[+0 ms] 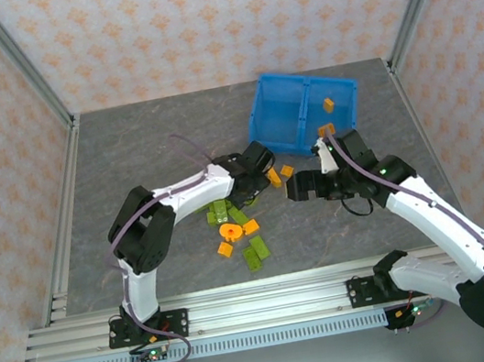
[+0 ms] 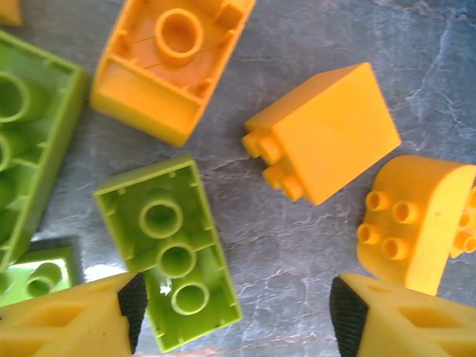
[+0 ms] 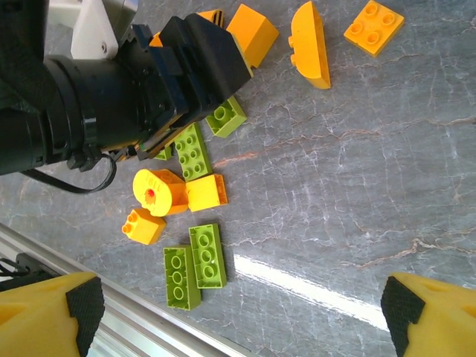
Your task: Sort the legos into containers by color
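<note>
Grey marbled tabletop [image 1: 143,142] bears scattered legos [image 1: 255,255] between peach-patterned walls [image 1: 197,21].

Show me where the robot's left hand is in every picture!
Top external: the left hand is mid-table, at the far side of the lego pile.
Left wrist: the left hand is at the bottom edge, open, with its yellow fingers in both corners.
Right wrist: the left hand is upper left, black and bulky.
Shared landmark: the orange brick just beyond the hand.
</note>
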Action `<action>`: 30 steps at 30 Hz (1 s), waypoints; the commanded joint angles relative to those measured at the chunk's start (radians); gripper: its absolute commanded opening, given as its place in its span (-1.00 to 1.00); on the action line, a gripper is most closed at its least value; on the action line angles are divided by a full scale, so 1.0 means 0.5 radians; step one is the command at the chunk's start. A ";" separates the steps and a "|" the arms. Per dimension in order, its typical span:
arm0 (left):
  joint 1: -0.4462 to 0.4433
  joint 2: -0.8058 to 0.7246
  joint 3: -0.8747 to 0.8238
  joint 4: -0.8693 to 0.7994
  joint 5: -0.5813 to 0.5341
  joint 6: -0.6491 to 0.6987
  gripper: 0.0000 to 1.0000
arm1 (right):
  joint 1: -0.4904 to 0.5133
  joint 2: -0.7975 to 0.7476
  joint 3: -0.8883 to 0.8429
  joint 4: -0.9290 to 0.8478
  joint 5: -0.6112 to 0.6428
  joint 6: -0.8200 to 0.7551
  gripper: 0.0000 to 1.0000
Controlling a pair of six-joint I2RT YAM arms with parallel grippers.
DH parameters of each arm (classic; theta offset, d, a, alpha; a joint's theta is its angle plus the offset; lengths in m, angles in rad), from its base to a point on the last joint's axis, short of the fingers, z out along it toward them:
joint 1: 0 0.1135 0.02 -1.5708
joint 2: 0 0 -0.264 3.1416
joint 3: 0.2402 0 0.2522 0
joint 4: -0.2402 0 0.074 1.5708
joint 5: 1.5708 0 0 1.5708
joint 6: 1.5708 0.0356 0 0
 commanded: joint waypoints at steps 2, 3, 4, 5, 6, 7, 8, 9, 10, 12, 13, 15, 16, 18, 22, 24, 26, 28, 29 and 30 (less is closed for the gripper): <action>0.012 0.091 0.055 -0.159 -0.039 -0.064 0.28 | 0.007 -0.079 -0.018 -0.063 0.191 -0.041 0.95; 0.012 0.101 0.052 -0.177 -0.038 -0.074 0.28 | 0.008 -0.087 -0.022 -0.067 0.223 -0.044 0.95; 0.012 0.104 0.049 -0.191 -0.043 -0.077 0.27 | 0.007 -0.094 -0.026 -0.068 0.241 -0.046 0.96; 0.012 0.107 0.043 -0.204 -0.056 -0.076 0.27 | 0.007 -0.101 -0.026 -0.064 0.244 -0.044 0.96; 0.012 0.106 0.034 -0.205 -0.066 -0.075 0.26 | 0.006 -0.108 -0.026 -0.062 0.241 -0.039 0.96; 0.015 0.108 0.025 -0.209 -0.076 -0.074 0.25 | 0.006 -0.107 -0.023 -0.056 0.236 -0.038 0.96; 0.018 0.111 0.022 -0.218 -0.081 -0.074 0.24 | 0.008 -0.107 -0.017 -0.053 0.240 -0.039 0.96; 0.019 0.115 0.021 -0.220 -0.087 -0.072 0.23 | 0.006 -0.107 -0.015 -0.052 0.244 -0.038 0.96; 0.020 0.116 0.024 -0.227 -0.087 -0.066 0.22 | 0.007 -0.107 -0.012 -0.053 0.254 -0.038 0.96; 0.019 0.124 0.030 -0.231 -0.095 -0.040 0.18 | 0.006 -0.109 -0.012 -0.053 0.264 -0.038 0.97; 0.020 0.127 0.036 -0.250 -0.099 -0.032 0.18 | 0.007 -0.107 -0.007 -0.051 0.264 -0.033 0.97; 0.022 0.142 0.059 -0.306 -0.105 -0.012 0.18 | 0.008 -0.109 -0.007 -0.048 0.265 -0.024 0.97; 0.022 0.153 0.077 -0.347 -0.108 0.003 0.18 | 0.008 -0.107 -0.006 -0.050 0.270 -0.022 0.97; 0.022 0.171 0.103 -0.406 -0.108 0.021 0.21 | 0.007 -0.107 -0.001 -0.050 0.278 -0.013 0.97; 0.024 0.179 0.097 -0.354 -0.084 0.084 0.19 | 0.006 -0.107 0.005 -0.047 0.289 0.001 0.97; 0.025 0.183 0.100 -0.340 -0.081 0.092 0.07 | 0.009 -0.109 0.007 -0.046 0.302 0.005 0.98; 0.025 0.179 0.104 -0.337 -0.090 0.094 -0.12 | 0.006 -0.107 0.014 -0.052 0.314 0.005 0.98; 0.025 0.177 0.112 -0.336 -0.096 0.106 -0.27 | 0.008 -0.107 0.023 -0.062 0.310 0.008 0.97; 0.027 0.174 0.119 -0.337 -0.099 0.115 -0.34 | 0.007 -0.112 0.025 -0.061 0.297 0.008 0.98; 0.025 0.171 0.129 -0.340 -0.104 0.129 -0.38 | 0.006 -0.116 0.021 -0.058 0.280 0.001 0.98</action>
